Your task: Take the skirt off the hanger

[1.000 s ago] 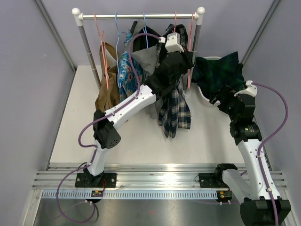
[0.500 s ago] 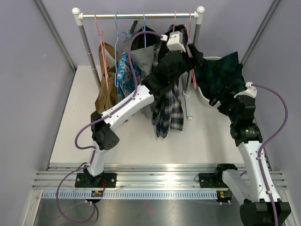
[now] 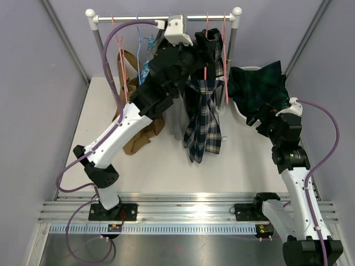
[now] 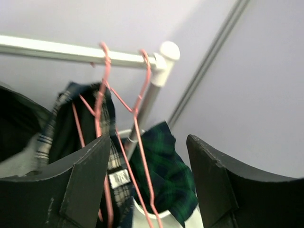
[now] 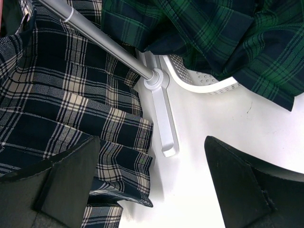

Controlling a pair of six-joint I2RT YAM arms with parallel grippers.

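Skirt point(image 3: 204, 119), the dark blue-and-white check one, hangs on a pink hanger point(image 3: 206, 72) near the right end of the rail point(image 3: 144, 19), at the far side of the table. A sec ago the L gripper point(image 4: 148, 142) was right at the hanger and the skirt swung. Now that arm has gone up and left, and the skirt hangs straight. So I think it's not off yet.

L fingers are wide apart w/ nothing in them. R gripper point(image 5: 152, 142) is wide apart too, empty, near the rack foot point(image 5: 164, 128) and the white basket point(image 5: 199, 80).

Small white tag point(image 4: 118, 178) on the skirt, too blurry to read.
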